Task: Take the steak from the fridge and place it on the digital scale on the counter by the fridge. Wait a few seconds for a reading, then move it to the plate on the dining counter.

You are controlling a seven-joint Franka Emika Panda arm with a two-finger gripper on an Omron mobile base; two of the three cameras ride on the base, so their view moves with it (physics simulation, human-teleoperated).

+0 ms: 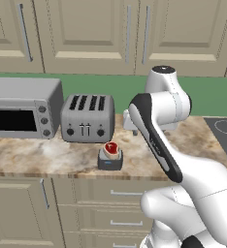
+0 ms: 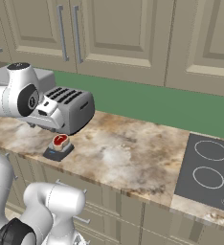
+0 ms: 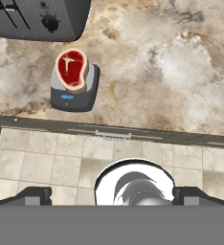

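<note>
The steak (image 3: 72, 68), a red slab with a pale fat rim, lies on top of the small dark digital scale (image 3: 71, 98), which stands near the front edge of the marbled counter (image 3: 181, 72). It is also in the left base view, steak (image 1: 111, 147) on scale (image 1: 110, 162), and in the right base view, steak (image 2: 60, 140) on scale (image 2: 54, 153). My gripper (image 3: 115, 196) hangs well above, open, with nothing between its fingertips (image 3: 35, 195). It touches neither steak nor scale. The fridge, the plate and the dining counter are out of view.
A silver four-slot toaster (image 1: 88, 117) stands just behind the scale, with a toaster oven (image 1: 23, 107) to its left. A black cooktop (image 2: 207, 170) is set in the counter to the right. Cream cabinets hang above, and drawers (image 1: 125, 193) sit below the counter edge.
</note>
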